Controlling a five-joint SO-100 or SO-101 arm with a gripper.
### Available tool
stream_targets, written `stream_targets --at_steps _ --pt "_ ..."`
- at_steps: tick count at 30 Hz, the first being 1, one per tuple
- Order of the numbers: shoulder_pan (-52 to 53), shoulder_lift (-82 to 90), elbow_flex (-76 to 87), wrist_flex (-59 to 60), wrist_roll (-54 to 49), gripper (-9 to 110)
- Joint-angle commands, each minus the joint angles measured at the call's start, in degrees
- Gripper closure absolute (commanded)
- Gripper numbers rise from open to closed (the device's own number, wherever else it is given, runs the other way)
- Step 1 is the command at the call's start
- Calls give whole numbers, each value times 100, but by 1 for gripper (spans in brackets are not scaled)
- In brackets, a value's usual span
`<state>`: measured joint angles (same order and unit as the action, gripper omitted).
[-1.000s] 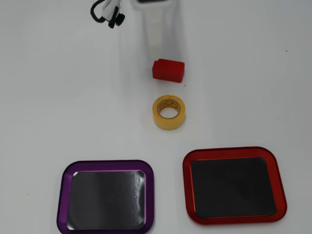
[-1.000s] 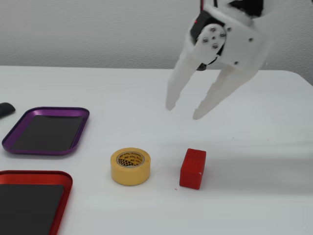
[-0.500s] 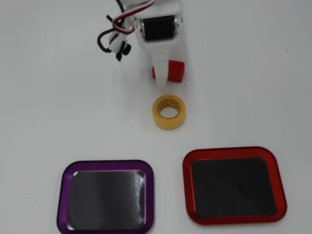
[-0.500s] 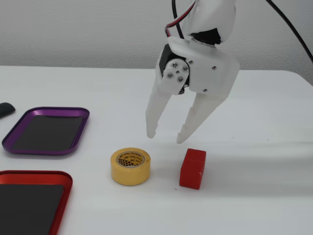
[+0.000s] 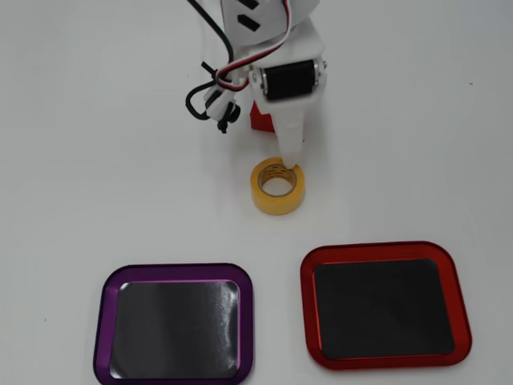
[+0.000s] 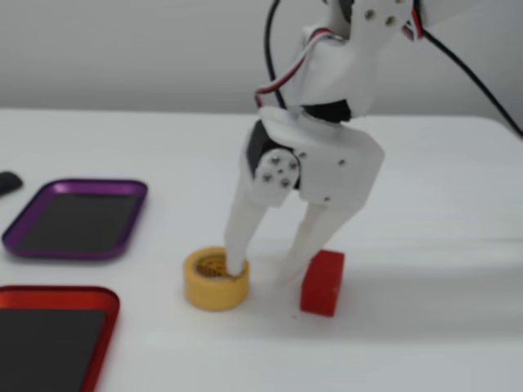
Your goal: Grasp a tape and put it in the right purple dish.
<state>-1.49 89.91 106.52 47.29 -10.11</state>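
The yellow tape roll [image 5: 278,200] lies flat on the white table, above the two dishes in the overhead view. My white gripper [image 5: 282,152] stands over it, open. One finger reaches down into the tape's core [image 6: 217,265]. The other finger [image 6: 301,253] is outside the roll, apart from its wall and next to the red block. In the fixed view the gripper [image 6: 265,268] straddles the roll's wall [image 6: 214,292]. The purple dish [image 5: 100,321] is empty at the lower left of the overhead view and at mid left in the fixed view [image 6: 82,186].
A red block [image 6: 322,282] sits just beside the outer finger, mostly hidden under the arm in the overhead view [image 5: 257,119]. An empty red-rimmed dish [image 5: 306,305] lies beside the purple one. Black cables [image 5: 210,96] hang by the arm. A dark object [image 6: 8,181] sits at the left edge.
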Motion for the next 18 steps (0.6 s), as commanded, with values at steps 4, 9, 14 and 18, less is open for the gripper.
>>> stream_targets --at_steps 4,9,14,18 --pt "-9 -193 -158 -281 18 89" --pt "18 -290 -158 -387 18 89" --pt "18 -220 -158 -325 26 89" --pt "18 -211 -176 -352 26 89"
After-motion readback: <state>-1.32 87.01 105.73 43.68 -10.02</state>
